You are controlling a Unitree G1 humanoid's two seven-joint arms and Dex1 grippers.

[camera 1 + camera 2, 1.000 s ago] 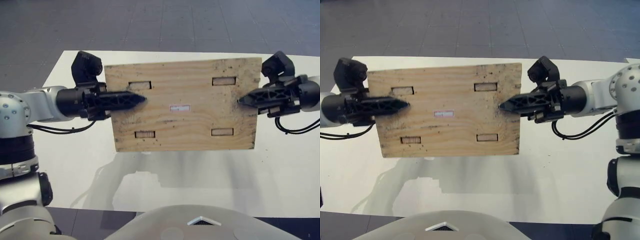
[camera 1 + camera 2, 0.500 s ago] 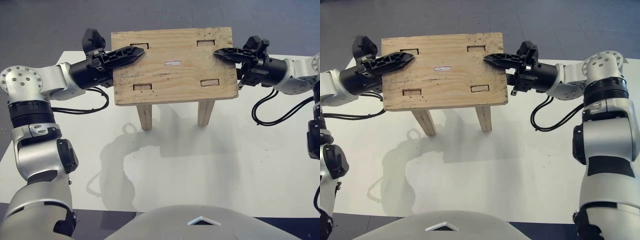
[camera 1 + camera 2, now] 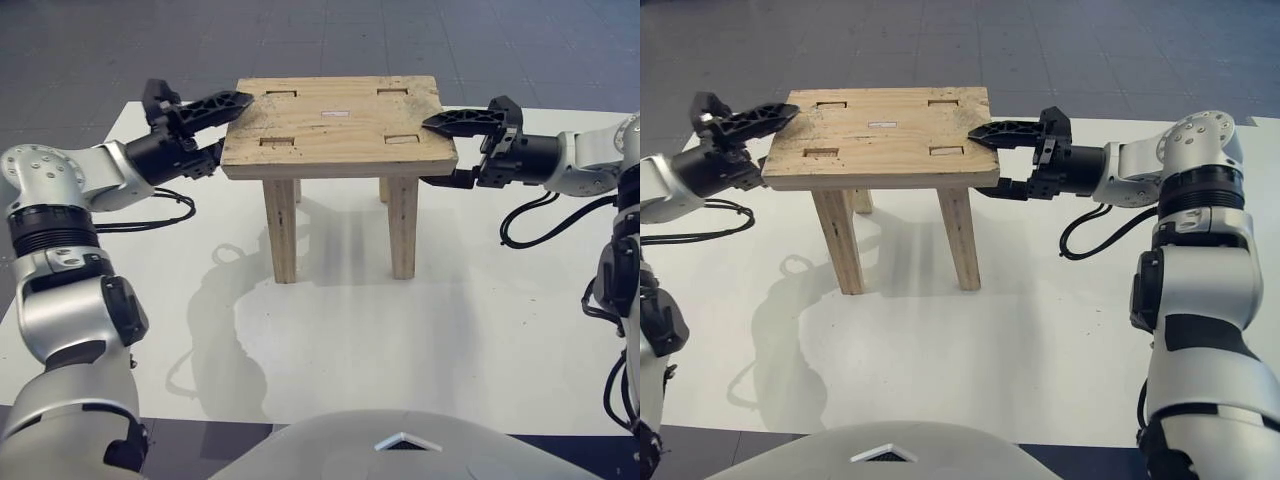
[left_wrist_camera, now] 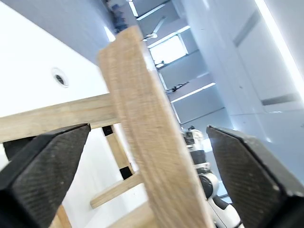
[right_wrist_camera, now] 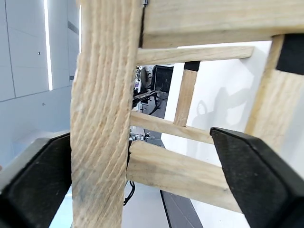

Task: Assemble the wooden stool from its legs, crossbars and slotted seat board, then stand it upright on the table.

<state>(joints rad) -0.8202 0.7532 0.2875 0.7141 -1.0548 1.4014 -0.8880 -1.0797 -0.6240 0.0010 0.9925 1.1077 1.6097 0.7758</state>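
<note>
Straddling the left edge of the slotted seat board (image 3: 335, 135) with the left tool (image 3: 230, 125), spread wide: one finger lying over the board's far left corner, the other hanging below the edge. Showing, in the left wrist view, its fingers (image 4: 47, 166) far apart, with the board's edge passing between them and a gap on either side, so gripping nothing. Catching a crossbar (image 4: 57, 116) there as well, running under the seat.

Finding the wooden stool (image 3: 340, 165) standing upright on the white bench (image 3: 400, 350), toward its far side and between the two arms. Resting on its legs, with the two near legs (image 3: 281, 230) planted on the bench top and the two far ones partly hidden behind them. Carrying the seat board level on top, with four rectangular slots (image 3: 277, 142) showing in its upper face, one near each corner.

Bracketing the right edge of the seat board with the right tool (image 3: 432, 150), likewise gaping: upper finger reaching in over the board near the right-hand slot, lower finger sitting under the edge. Showing, in the right wrist view, its own fingers (image 5: 256, 175) well apart, with the board's edge and several crossbars between and beyond them, clamping nothing.
</note>
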